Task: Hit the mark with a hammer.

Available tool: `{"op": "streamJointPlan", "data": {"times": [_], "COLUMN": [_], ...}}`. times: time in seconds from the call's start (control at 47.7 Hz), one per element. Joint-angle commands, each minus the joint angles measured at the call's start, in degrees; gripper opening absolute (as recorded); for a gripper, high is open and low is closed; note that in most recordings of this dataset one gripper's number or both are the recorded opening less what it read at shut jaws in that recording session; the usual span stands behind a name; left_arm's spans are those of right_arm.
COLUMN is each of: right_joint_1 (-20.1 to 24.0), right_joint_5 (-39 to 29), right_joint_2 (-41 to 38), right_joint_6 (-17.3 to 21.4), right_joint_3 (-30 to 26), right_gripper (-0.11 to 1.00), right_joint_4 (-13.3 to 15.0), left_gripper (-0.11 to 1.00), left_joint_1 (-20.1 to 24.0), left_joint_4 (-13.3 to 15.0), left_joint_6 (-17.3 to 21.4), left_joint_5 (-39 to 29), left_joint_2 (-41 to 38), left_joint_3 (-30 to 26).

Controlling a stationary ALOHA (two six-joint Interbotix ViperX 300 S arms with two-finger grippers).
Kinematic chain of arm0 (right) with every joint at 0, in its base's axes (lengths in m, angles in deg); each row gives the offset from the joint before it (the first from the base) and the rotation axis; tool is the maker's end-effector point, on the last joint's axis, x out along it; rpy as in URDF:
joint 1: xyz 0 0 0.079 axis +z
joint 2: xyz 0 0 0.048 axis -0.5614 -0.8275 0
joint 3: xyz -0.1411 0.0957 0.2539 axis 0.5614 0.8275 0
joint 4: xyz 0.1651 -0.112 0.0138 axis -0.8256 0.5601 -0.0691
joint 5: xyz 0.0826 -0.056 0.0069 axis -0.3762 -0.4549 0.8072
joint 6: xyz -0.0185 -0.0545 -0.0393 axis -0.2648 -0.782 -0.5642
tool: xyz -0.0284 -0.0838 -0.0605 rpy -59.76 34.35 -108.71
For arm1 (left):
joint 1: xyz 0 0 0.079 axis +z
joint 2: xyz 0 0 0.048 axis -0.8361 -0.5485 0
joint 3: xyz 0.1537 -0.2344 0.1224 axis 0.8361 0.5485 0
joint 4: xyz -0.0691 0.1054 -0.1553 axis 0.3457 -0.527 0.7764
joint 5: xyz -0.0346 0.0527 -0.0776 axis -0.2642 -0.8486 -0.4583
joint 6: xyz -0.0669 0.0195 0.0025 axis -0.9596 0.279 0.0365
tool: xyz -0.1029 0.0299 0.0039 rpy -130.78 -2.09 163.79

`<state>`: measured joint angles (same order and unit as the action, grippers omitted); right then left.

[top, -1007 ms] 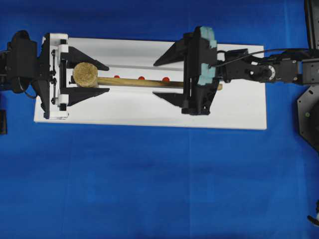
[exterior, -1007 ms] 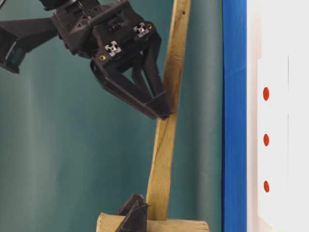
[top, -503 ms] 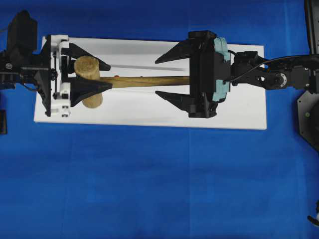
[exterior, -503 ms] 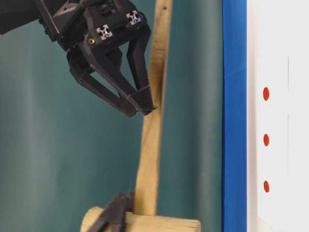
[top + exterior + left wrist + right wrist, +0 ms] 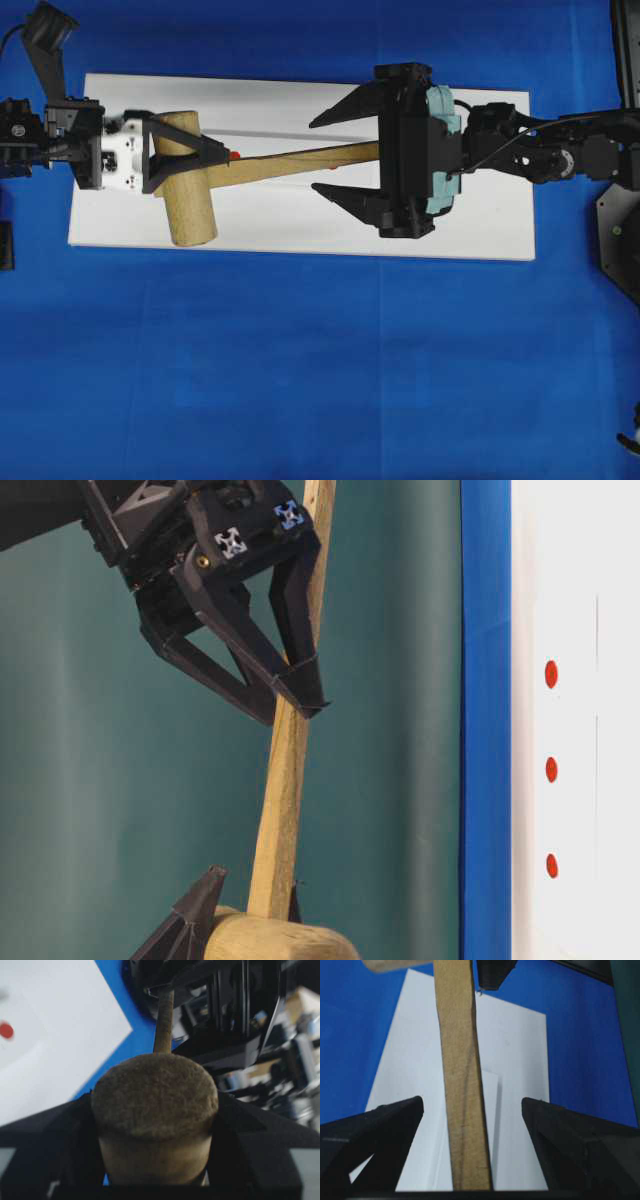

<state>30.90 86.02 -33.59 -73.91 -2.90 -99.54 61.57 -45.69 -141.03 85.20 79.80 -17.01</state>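
Blue cloth (image 5: 300, 380) under unlettered white board (image 5: 480, 230), hammer (image 5: 185, 205).

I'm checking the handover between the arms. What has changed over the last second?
The right pincer still stands open by the hammer handle. The left pincer, clamped on the head, has turned it. The white board stayed put.
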Motion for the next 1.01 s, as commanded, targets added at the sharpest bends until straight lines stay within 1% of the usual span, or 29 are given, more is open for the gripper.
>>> {"op": "streamJointPlan", "data": {"times": [0.0,0.105,0.252,0.336,0.398,0.545,0.629,0.65,0.881,0.986], "right_joint_1": [0.0,0.0,0.0,0.0,0.0,0.0,0.0,0.0,0.0,0.0], "right_joint_5": [0.26,0.26,0.26,0.26,0.0,-1.05,-1.58,-1.67,-1.67,-1.67], "right_joint_2": [0.18,-0.35,-0.62,-0.79,-0.97,-0.97,-0.97,-0.97,-0.97,-0.97], "right_joint_6": [-0.09,-0.09,-0.09,-0.18,-0.18,-0.26,-0.26,-0.26,-0.35,-0.26], "right_joint_3": [-0.7,-0.88,-0.79,-0.79,-0.88,-0.97,-0.97,-0.88,-0.97,-0.97], "right_gripper": [0.93,0.92,0.92,0.87,0.76,0.3,0.1,0.07,0.07,0.07], "right_joint_4": [0.44,0.53,0.7,1.05,1.58,1.85,1.85,1.85,1.85,1.85], "left_gripper": [0.44,0.43,0.43,0.43,0.44,0.43,0.43,0.43,0.43,0.44], "left_joint_1": [-0.7,-0.97,-1.05,-1.14,-1.14,-1.23,-1.14,-1.23,-1.14,-1.14], "left_joint_4": [0.0,0.0,-0.09,0.0,-0.09,-0.09,-0.18,-0.26,-0.26,-0.26], "left_joint_6": [-3.16,-4.04,-4.13,-4.13,-4.13,-3.78,-3.25,-3.08,-0.44,-0.26], "left_joint_5": [0.53,0.53,0.53,0.53,0.44,0.53,0.62,0.62,0.88,0.88], "left_joint_2": [0.88,0.79,0.79,0.79,0.79,0.79,0.79,0.79,0.62,0.62], "left_joint_3": [-1.93,-1.93,-1.93,-2.02,-2.02,-2.02,-2.11,-2.11,-2.37,-2.37]}}
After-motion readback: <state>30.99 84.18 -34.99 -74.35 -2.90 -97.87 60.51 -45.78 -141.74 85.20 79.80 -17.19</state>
